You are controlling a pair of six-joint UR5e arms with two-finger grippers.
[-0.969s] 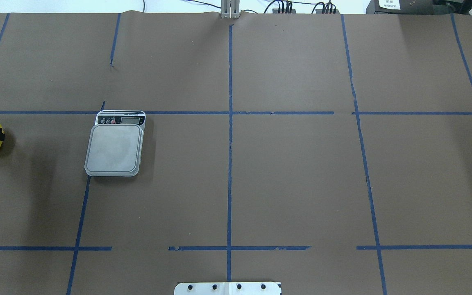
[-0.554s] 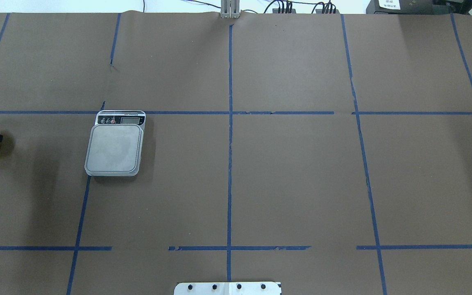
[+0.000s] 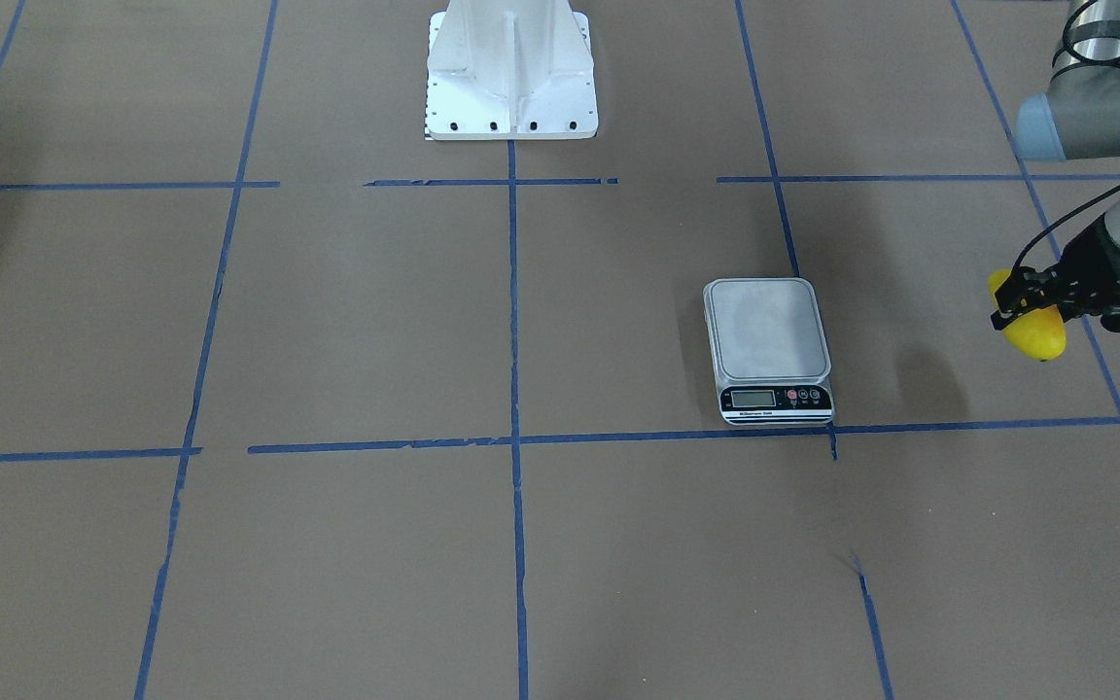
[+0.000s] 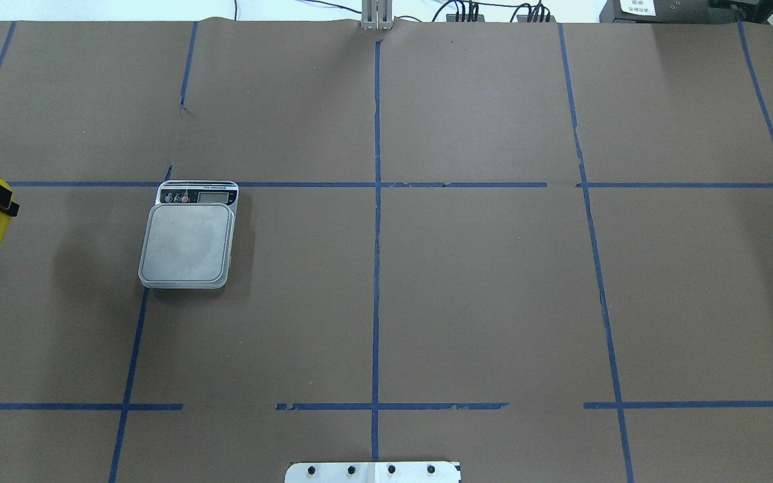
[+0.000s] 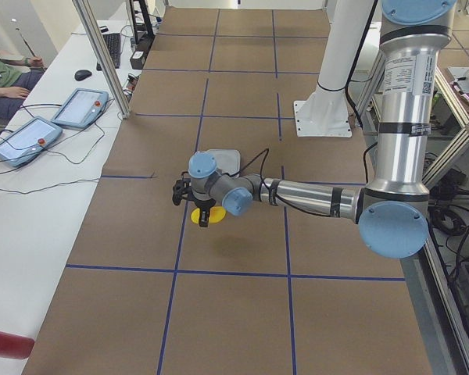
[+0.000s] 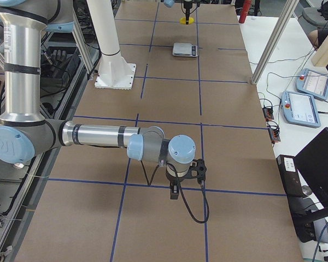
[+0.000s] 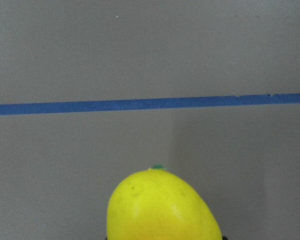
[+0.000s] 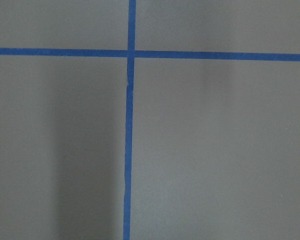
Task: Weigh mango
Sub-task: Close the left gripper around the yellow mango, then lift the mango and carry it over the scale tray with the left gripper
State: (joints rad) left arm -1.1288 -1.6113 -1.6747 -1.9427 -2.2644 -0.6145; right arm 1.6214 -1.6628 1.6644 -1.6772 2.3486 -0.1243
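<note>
mango [image 3: 1036, 332]: clamped in left gripper [image 3: 1019, 299], off the table [image 3: 327, 321], well apart from scale [image 3: 770, 340]
left gripper: closed on mango
scale: flat on table, mango not on it
right gripper [image 6: 175, 188]: low over table; open

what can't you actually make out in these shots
Grey digital scale: display digits too small in every view.
Bright-yellow glossy mango: lower part cut off by left wrist view's bottom edge.
Left gripper: mostly cut off by overhead's left edge.
Right gripper: seen only from exterior right.
</note>
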